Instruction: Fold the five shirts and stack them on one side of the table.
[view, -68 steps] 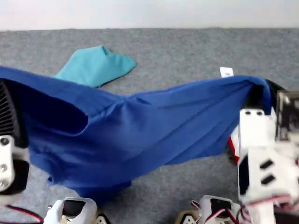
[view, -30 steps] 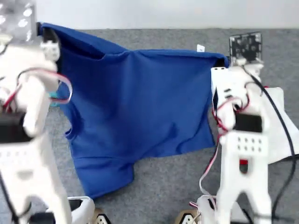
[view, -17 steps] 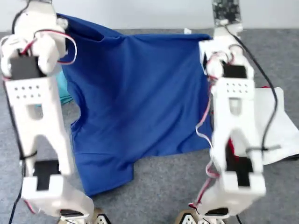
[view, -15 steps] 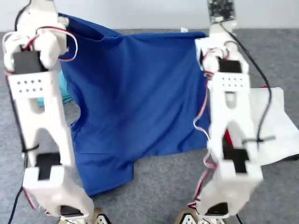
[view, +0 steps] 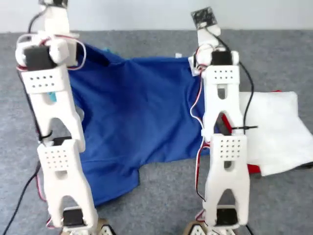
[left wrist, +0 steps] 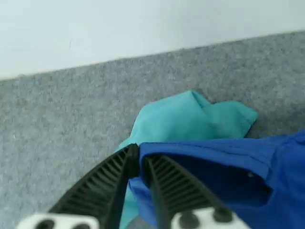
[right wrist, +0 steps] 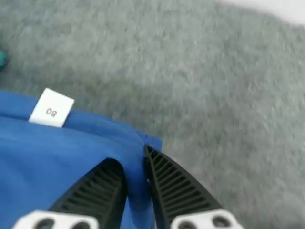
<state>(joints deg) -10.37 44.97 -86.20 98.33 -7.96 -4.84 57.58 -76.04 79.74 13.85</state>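
Left gripper [left wrist: 138,156], in its wrist view, pinches one corner of the blue shirt [left wrist: 228,162] near the teal shirt [left wrist: 190,119]. Right gripper [right wrist: 134,160], in its view, pinches the other corner by a small printed white tag [right wrist: 51,113]. From above, the held edge runs across the table's [view: 274,54] far side, cloth trailing toward the near edge.

The surface [view: 161,200] is a grey, felt-like mat. A blue shirt [view: 142,112] lies spread across its middle, with one sleeve trailing toward the near left. At the far left a teal shirt [left wrist: 190,119] lies crumpled, partly under the blue one's corner. On the right rests a folded white garment [view: 274,132], with red cloth [view: 252,169] showing under its near edge.
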